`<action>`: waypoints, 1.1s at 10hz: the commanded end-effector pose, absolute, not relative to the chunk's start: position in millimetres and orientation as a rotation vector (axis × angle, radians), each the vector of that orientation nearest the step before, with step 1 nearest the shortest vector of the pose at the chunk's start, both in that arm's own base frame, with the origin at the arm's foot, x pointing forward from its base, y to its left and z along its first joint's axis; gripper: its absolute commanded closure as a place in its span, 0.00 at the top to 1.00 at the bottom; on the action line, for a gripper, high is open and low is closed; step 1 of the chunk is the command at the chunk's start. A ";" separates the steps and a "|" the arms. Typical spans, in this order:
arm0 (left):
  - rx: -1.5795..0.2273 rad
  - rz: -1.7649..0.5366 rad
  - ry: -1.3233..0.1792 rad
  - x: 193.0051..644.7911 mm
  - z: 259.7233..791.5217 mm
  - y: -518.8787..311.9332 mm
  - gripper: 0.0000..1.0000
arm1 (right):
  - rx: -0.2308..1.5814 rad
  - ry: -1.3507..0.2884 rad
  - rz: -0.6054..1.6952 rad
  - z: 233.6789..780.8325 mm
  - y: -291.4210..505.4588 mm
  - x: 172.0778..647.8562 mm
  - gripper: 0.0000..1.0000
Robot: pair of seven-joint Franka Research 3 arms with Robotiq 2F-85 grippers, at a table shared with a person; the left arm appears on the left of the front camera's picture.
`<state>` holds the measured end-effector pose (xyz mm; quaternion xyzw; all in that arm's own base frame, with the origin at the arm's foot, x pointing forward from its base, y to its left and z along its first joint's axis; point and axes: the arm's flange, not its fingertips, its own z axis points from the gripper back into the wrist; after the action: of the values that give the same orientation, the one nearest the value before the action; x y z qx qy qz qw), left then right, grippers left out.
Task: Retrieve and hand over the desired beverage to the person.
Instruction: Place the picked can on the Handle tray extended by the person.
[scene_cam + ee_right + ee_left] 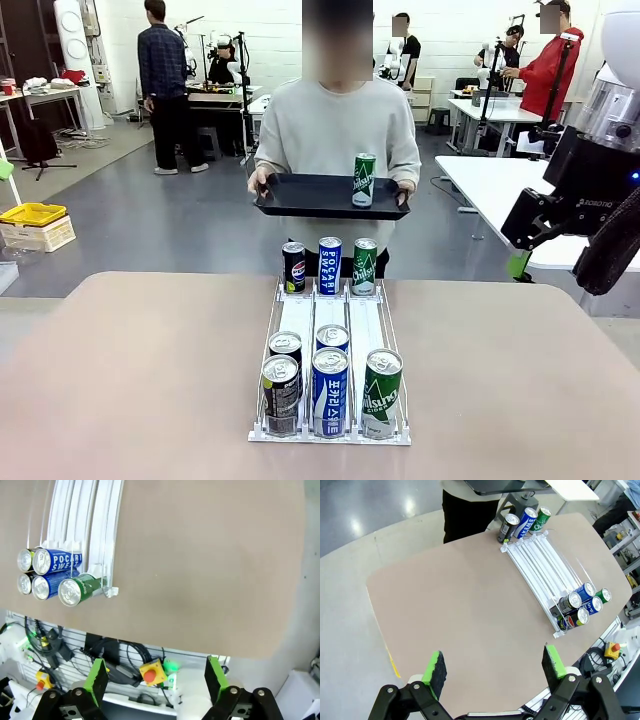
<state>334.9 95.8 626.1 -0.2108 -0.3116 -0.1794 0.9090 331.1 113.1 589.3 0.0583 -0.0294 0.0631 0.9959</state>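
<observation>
Both tools are empty with their jaws spread wide: the left tool (493, 664) hangs high over the bare tabletop (460, 610), off to one side of the rack (297, 320), and the right tool (156, 675) hangs past the tabletop edge on the rack's other side.

At the rack's near end sit a front green can (381, 392), a blue can (330, 390) and a dark can (281, 395), with two more right behind them. The lanes are bare in the middle, and three more cans stand upright at the rack's far end.

Beyond the rack, the person (335, 125) holds a black tray (300, 195) in both hands, and a tray can (364, 180), also green, stands upright on it. My guess is that's the drink they wanted, so the handover looks done or nearly.

Handling-wise these are smooth thin-walled cans, probably full, so they have some weight, get slippery, and dent if squeezed hard. I'd pinch across the mid-body from the side and keep it upright.

There's plenty of open tabletop on either side of the rack. The tight spots are the rack's lane walls, the neighbouring cans touching each other, and the tray's raised rim.
</observation>
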 end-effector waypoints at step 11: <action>-0.444 -0.379 -0.661 335.6 625.8 97.3 1.00 | 0.761 -0.497 0.523 698.3 -81.2 296.6 1.00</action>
<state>334.9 96.0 626.3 -0.2108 -0.3118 -0.1791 0.9090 278.4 -81.9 705.3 0.2921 -0.2606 0.2062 0.8968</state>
